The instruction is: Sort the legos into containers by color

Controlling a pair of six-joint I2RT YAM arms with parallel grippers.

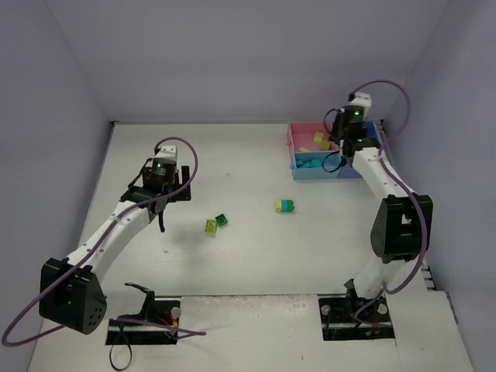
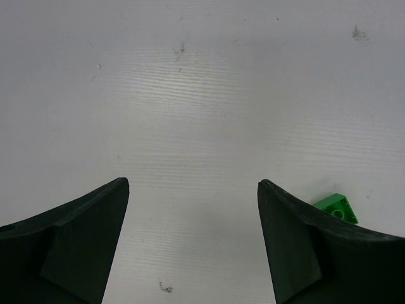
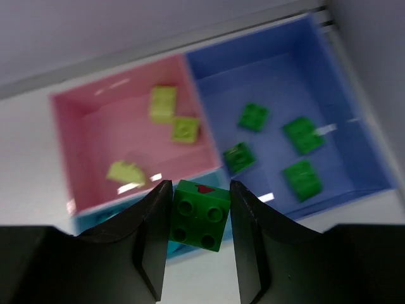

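Observation:
My right gripper (image 3: 199, 218) is shut on a green lego (image 3: 200, 215) and holds it above the joined containers (image 1: 329, 151). The pink tray (image 3: 88, 133) holds three yellow-green legos (image 3: 162, 103). The darker blue tray (image 3: 354, 145) holds several green legos (image 3: 302, 135). The light blue tray (image 1: 314, 169) holds cyan legos. My left gripper (image 2: 193, 190) is open and empty over bare table, with a green lego (image 2: 335, 206) beside its right finger. On the table lie a yellow-green and green pair (image 1: 216, 223) and a yellow-green and cyan stacked piece (image 1: 284, 205).
The white table (image 1: 256, 256) is walled at the back and both sides. The arm bases stand at the near edge, with loose purple cables around both arms.

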